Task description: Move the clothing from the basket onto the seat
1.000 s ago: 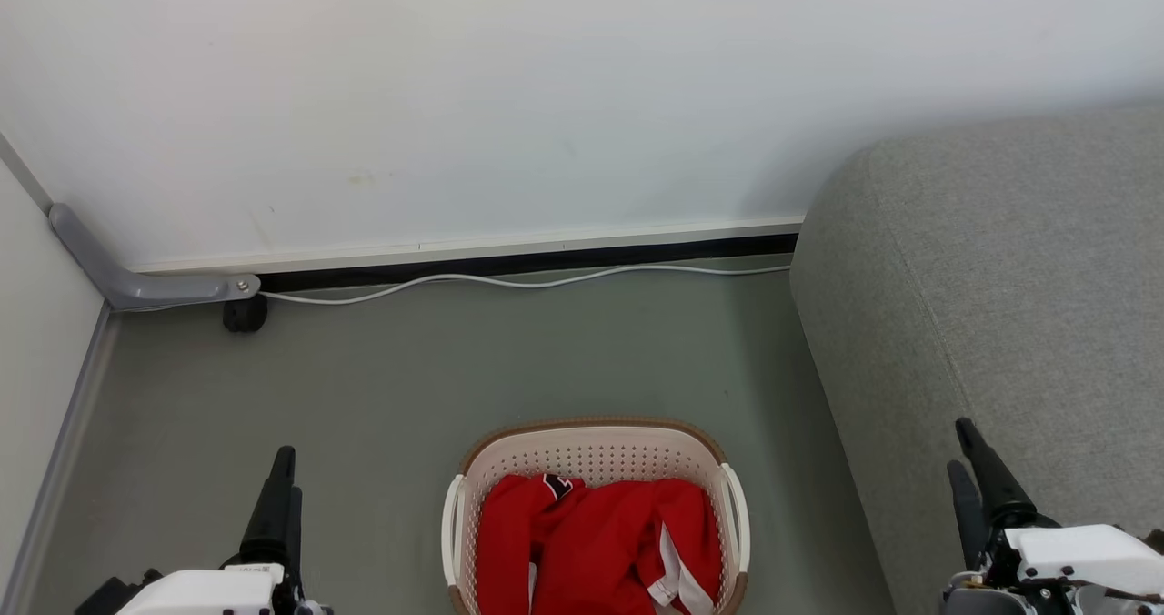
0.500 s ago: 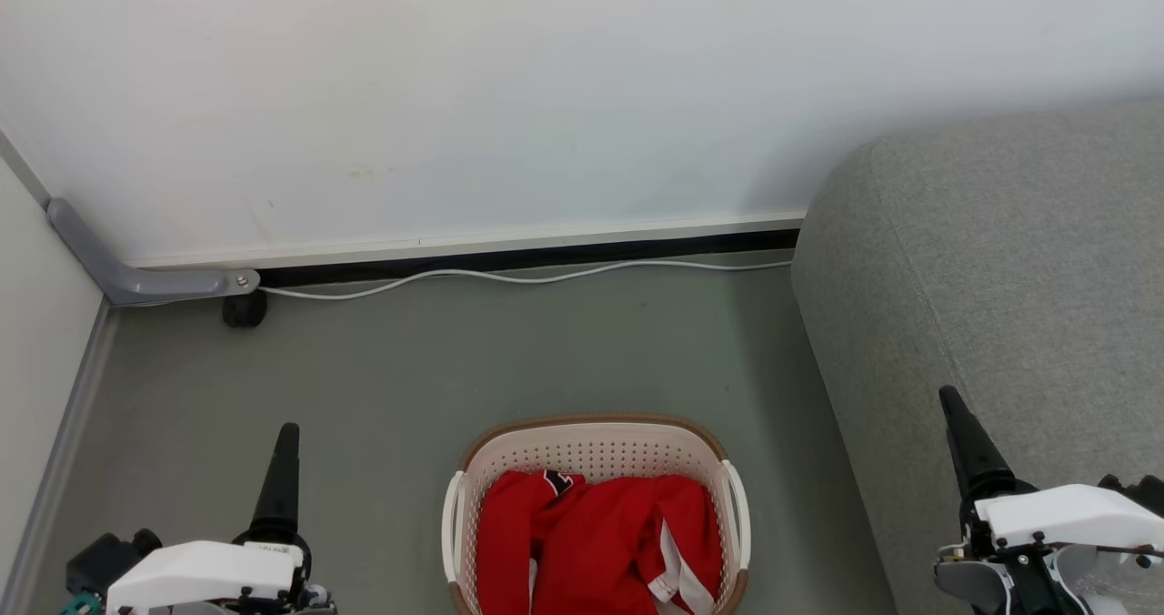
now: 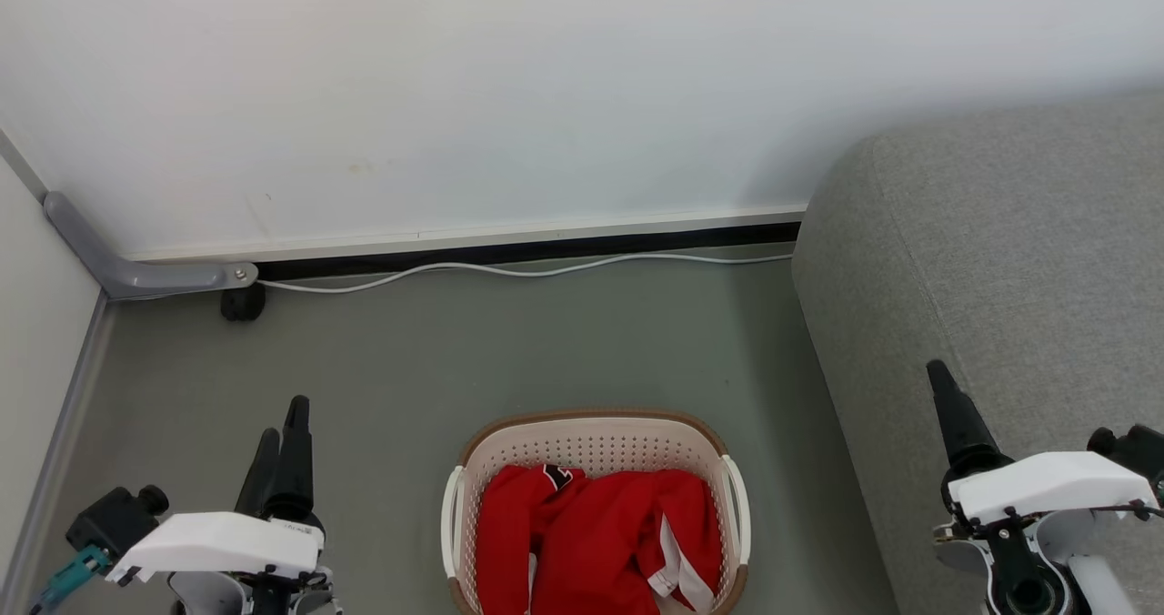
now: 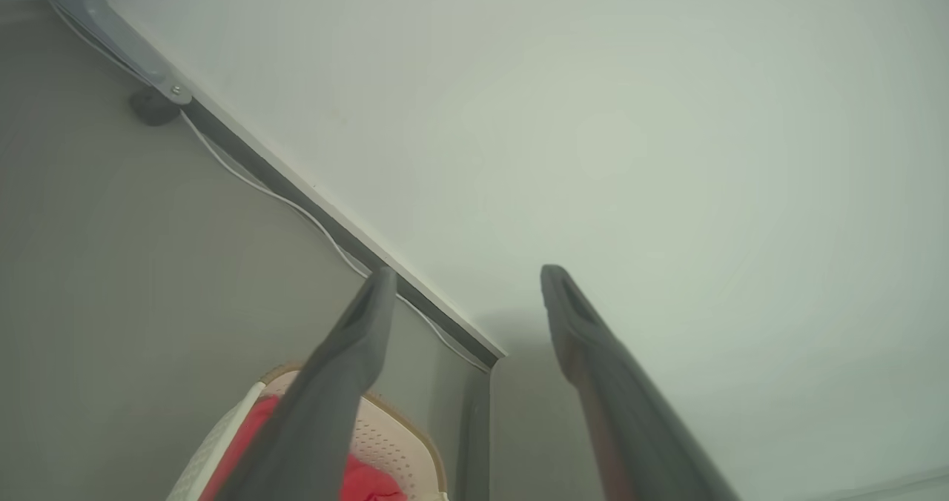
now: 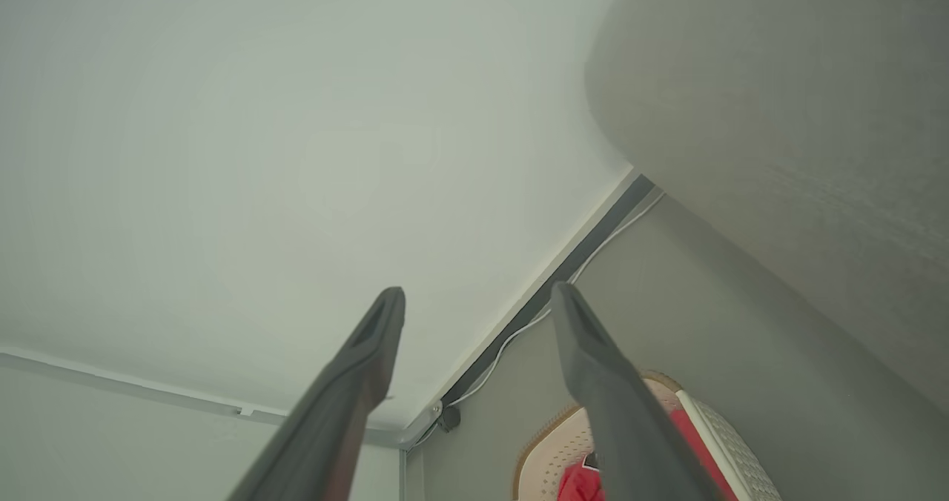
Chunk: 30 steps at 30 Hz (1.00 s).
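Grey floor (image 3: 455, 360): our left gripper (image 4: 467, 273), right gripper (image 5: 476, 293) spread, empty. Risk: we snag cream perforated plastic basket (image 3: 591, 415) lifting bunched red clothing (image 3: 591, 542).

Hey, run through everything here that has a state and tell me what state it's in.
Bright red sports clothing with white trim: heaped inside basket, untouched.
Cream perforated plastic laundry basket: upright on floor, loaded.
Grey fabric sofa seat: no clothing on visible part.
Left gripper: open, holding nothing.
Right gripper: open, holding nothing.
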Motion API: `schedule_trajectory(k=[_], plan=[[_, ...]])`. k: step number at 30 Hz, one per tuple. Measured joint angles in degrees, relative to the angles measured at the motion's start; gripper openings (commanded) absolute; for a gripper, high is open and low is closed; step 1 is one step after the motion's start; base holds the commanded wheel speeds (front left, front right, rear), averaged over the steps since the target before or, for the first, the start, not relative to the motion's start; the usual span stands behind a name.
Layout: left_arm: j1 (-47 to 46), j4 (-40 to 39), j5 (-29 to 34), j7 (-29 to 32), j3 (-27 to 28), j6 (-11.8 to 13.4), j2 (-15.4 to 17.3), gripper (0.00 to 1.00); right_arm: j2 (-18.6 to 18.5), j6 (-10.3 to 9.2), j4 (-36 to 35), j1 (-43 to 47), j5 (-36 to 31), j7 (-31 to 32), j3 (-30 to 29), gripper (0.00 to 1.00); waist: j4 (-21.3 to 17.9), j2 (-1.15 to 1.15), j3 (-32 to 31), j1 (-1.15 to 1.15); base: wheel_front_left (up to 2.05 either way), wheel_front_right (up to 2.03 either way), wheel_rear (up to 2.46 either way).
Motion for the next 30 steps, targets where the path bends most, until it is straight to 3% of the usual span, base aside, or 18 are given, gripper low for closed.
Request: schedule_trajectory(k=[10, 30], plan=[[-1.67, 0.51, 10.94, -1.90, -2.10, 0.60, 1.00, 1.00, -0.83, 0.00, 2.07, -2.56, -11.00, -1.77, 2.70, 1.00, -0.01, 0.00, 0.42, 0.00, 0.00, 0.00, 0.00], [-4.12, 2.52, 24.18, -5.02, -2.21, 1.16, 1.53, 1.00, -2.79, 0.00, 4.71, -7.22, -20.50, -4.88, 8.57, 1.00, 0.41, 0.00, 1.12, 0.00, 0.00, 0.00, 0.00]])
